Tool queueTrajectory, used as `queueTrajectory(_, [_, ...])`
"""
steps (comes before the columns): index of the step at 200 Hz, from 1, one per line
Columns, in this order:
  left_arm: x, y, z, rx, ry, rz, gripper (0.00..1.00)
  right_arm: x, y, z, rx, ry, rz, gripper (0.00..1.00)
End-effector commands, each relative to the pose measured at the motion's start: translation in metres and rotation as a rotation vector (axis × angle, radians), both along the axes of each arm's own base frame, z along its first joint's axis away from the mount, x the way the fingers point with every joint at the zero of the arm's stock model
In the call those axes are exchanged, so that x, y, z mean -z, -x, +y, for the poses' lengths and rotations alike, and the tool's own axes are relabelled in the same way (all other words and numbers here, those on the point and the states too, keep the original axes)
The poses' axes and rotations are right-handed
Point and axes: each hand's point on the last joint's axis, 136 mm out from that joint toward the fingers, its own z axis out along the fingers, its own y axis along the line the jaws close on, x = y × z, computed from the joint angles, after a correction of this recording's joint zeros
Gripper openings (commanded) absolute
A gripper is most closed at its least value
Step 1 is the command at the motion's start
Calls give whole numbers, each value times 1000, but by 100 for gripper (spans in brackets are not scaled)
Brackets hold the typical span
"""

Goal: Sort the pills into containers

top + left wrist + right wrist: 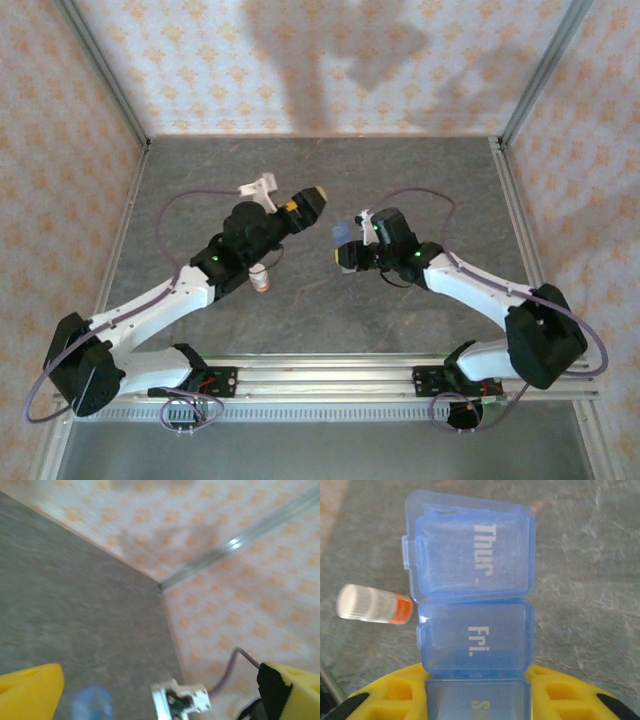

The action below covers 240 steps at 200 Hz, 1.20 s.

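- the right gripper (477, 687) is clenched on the small translucent blue plastic pill-organizer strip (472, 587). its yellow fingers (395, 692) pinch the end compartment, the one whose label starts "sa".
- the strip sticks out from the jaws with the "fri." and "thur." compartments free. from above it sits at the tip of the right arm, near the middle of the grey stone-patterned table (330, 310), and seems to be held clear of the surface.
- the left gripper (308, 203) is released, its yellow fingers (30, 690) spread wide with nothing between them. it faces the strip from close by.
- a small white bottle with an orange band (372, 605) stands upright on the table, under the left arm in the top view.
- handling, as a judgement: the strip looks light, thin-walled and fairly stiff, and the smooth plastic is likely slippery against hard fingers. held by one end, it could twist or pivot if pushed at the far end.
- the snap lids have small tabs (408, 555) along one edge, and these are the place to pry. the body is best gripped across its flat sides, with modest force, since the hinges and lids look fragile.
- whether any compartment holds pills i cannot tell through the frosted lids.
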Motion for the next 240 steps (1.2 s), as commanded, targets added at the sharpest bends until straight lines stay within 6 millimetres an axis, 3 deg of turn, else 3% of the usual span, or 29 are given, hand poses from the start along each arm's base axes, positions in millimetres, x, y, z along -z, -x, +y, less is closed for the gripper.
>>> queueTrajectory(1, [31,-3,39,-96,-147,58,100,16,-8,-7,-8,119,13,21])
queueTrajectory(46, [45,-8,73,-133,-243,96,100,44,-18,-1,-37,281,55,22])
queueTrajectory(87, [58,-14,81,-121,-277,129,100,74,-18,11,-94,471,71,24])
queueTrajectory(137, [64,-16,85,-119,-293,145,100,95,-12,19,-146,593,75,30])
queueTrajectory(154, [65,-16,84,-119,-294,148,100,98,-11,18,-149,617,77,39])
queueTrajectory(168, [67,-18,84,-116,-296,155,100,99,-9,15,-146,632,82,56])
queueTrajectory(187, [65,-20,82,-113,-298,160,100,98,-6,9,-133,645,92,68])
queueTrajectory(240, [53,-29,78,-97,-318,161,100,98,3,-12,-103,728,135,73])
